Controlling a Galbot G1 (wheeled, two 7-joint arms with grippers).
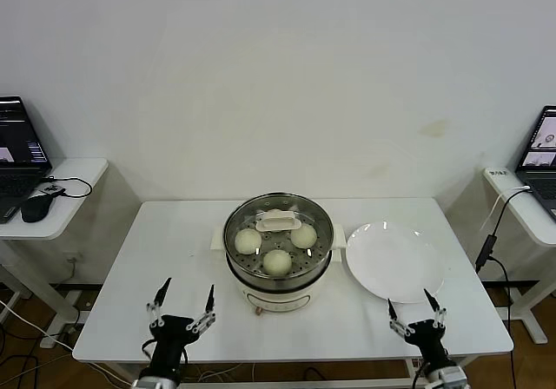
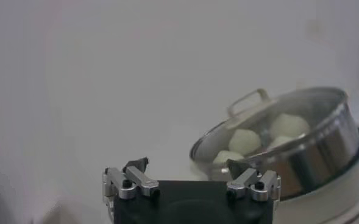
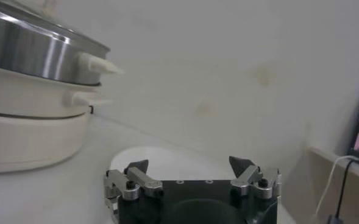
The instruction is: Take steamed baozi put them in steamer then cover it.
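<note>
The left end effector (image 1: 185, 305) sits at the lower left of the head view, over the near edge of the desk (image 1: 174, 259), its fingers spread wide and holding nothing. The right end effector (image 1: 412, 310) mirrors it at the lower right, just below the white plate (image 1: 395, 260), fingers likewise apart and empty.

Between them, at the centre of the frame, stands the steamer (image 1: 278, 250), a shiny steel pot on a white base. The cover (image 1: 278, 222), clear glass with a cream bar handle, lies on top of it. Through the glass three steamed baozi (image 1: 277, 261) show plainly on the perforated tray; a fourth may lie under the handle, though the handle hides that spot.

A laptop (image 1: 17, 154) rests on a side table at the far left edge.
</note>
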